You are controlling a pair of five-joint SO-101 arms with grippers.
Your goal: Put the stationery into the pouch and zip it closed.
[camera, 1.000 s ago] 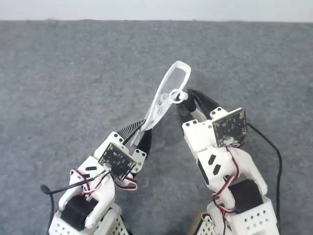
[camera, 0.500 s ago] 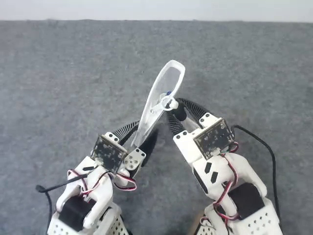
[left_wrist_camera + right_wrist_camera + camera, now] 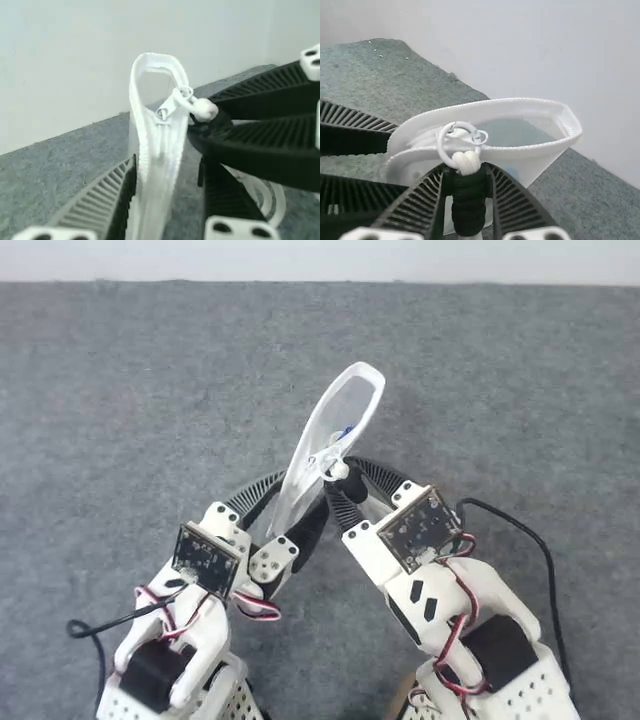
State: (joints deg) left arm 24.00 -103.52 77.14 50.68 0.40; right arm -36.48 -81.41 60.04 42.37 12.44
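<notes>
Up in the middle of the high view, the pouch [image 3: 345,415] hangs in the air between my two arms, and stuff has shifted in the last second. My right tool [image 3: 465,172], clenched on the cord of the zipper pull [image 3: 457,142], has slid down and left in the frame toward my left tool [image 3: 298,505]. Only the right arm has drawn back toward the bottom edge.

Problem is, the open loop of the mouth beyond the pull looks longer now than it did a second ago, not shorter. My read: either the zip is running the wrong way for closing, or the pouch just got tugged along and nothing really zipped. Either way I wouldn't call the closing step done, since the far end is wide open.

Where things sit: the left tool is opening around the lower, zipped end of the pouch, centre frame, just under the pull. The pouch runs from there up and to the right, edge-on, lifted off the grey counter [image 3: 120,390]. The pull sits roughly halfway along it, right at my right tool's tips, and the gaping mouth is past that, toward the top of the frame. A bit of blue [image 3: 346,432] shows through the clear side near the mouth. It's probably stationery, but too small to say what.
</notes>
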